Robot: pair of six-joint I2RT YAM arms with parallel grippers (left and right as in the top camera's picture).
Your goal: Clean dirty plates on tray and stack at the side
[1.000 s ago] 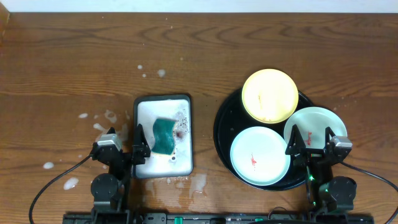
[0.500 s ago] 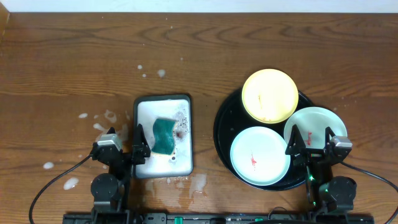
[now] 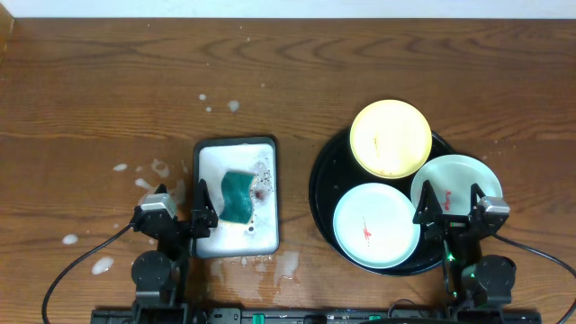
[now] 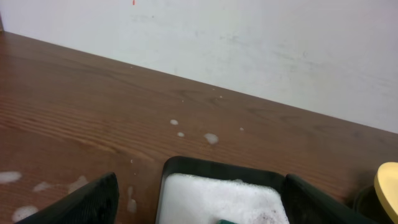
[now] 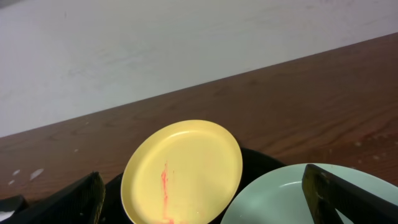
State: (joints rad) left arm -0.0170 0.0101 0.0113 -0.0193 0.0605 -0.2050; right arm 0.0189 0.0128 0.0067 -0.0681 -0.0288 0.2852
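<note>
A large round black tray holds three plates. The yellow plate with a red smear lies at its far side, and shows in the right wrist view. The pale blue-green plate with a red smear lies at the near side. The pale mint-white plate rests on the tray's right rim, also in the right wrist view. My right gripper is open and empty over the mint-white plate. My left gripper is open and empty at the left edge of the small white tray.
A small white rectangular dark-rimmed tray holds soapy foam and a green sponge; it shows in the left wrist view. Foam spots lie on the wooden table left of it. A white wall stands behind the table.
</note>
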